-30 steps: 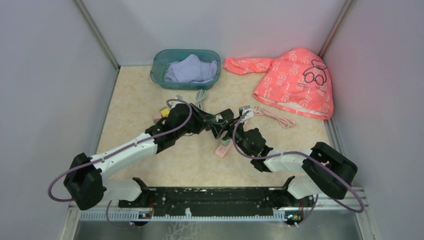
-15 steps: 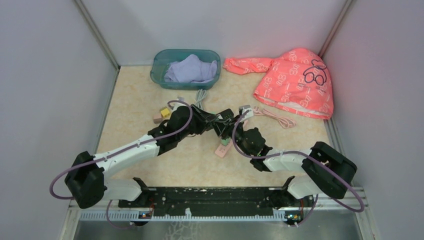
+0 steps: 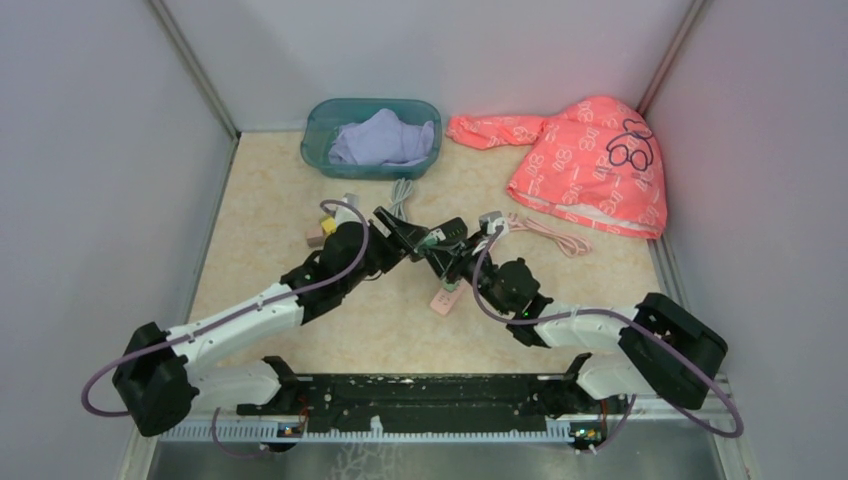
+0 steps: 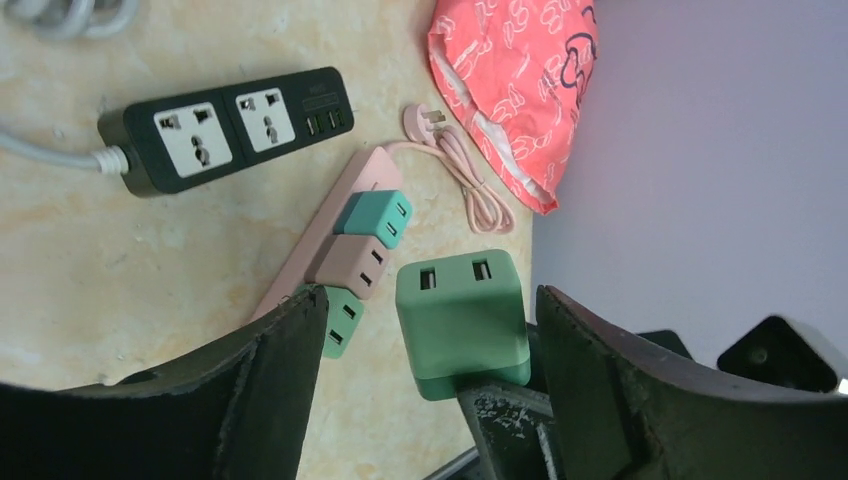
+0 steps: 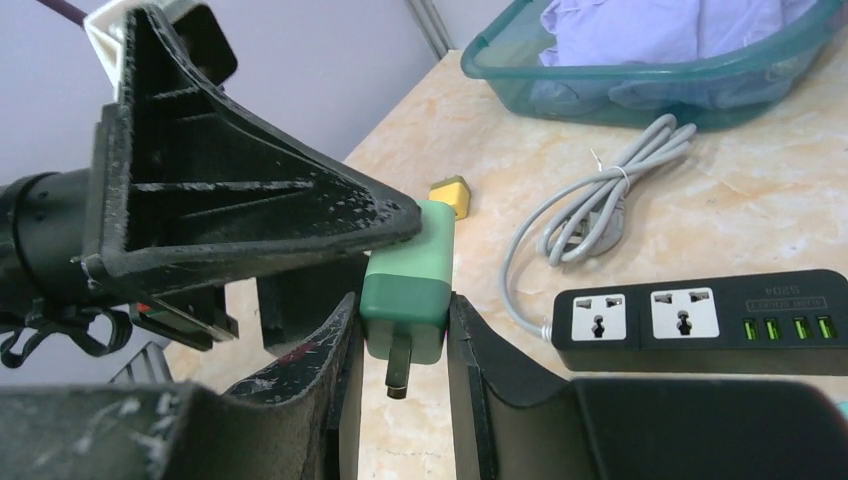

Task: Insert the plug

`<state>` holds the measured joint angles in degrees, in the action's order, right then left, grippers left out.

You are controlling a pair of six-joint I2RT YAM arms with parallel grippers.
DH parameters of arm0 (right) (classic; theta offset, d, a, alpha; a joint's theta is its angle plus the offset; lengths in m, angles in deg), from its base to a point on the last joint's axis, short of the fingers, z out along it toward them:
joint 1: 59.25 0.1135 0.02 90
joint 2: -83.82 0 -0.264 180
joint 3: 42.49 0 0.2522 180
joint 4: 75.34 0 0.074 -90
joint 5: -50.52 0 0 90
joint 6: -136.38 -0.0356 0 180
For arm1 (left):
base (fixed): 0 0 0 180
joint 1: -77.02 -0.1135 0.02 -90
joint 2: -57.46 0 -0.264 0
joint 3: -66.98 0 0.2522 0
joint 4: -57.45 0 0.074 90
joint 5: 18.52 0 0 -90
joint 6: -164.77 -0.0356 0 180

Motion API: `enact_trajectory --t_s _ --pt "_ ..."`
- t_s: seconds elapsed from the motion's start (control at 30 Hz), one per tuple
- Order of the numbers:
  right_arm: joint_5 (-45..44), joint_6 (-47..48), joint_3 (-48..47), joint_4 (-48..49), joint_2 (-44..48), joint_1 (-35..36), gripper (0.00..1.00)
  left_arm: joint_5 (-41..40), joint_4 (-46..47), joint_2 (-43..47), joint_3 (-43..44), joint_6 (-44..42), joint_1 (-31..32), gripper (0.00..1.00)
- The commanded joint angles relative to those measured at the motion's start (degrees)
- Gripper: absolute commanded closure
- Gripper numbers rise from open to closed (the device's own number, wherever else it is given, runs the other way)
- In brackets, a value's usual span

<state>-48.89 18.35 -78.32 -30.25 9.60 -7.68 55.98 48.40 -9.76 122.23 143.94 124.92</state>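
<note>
the green plug (image 5: 408, 270) hangs above the table, clamped across its flat sides by the right gripper (image 5: 400, 312), prongs pointing down. the left gripper (image 4: 430, 300) straddles it with jaws wide, a gap on each side, gripping nothing. the plug looks light, rigid and smooth, so grip it mid-body to stop twisting. the black power strip (image 5: 690, 320) lies near.

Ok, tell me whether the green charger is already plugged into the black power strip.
No, the green charger sits pinched between the right fingers, prongs bare, apart from the black power strip.
</note>
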Motion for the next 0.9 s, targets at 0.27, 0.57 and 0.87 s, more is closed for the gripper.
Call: enact_trajectory --t_s 0.27,0.57,0.87 --pt "17.1 3.7 2.6 -0.9 10.4 -6.8 1.00 5.5 11.2 12.5 -5.5 -34.2 -0.6 0.11" --pt "34.4 5.5 1.9 -7.3 16.2 -13.7 1.00 19.7 10.4 13.3 -3.7 -50.2 -1.4 0.11" --pt "57.2 4.7 -2.8 -12.4 16.3 -21.4 1.00 37.8 9.8 9.8 -1.6 -56.0 -4.4 0.14"
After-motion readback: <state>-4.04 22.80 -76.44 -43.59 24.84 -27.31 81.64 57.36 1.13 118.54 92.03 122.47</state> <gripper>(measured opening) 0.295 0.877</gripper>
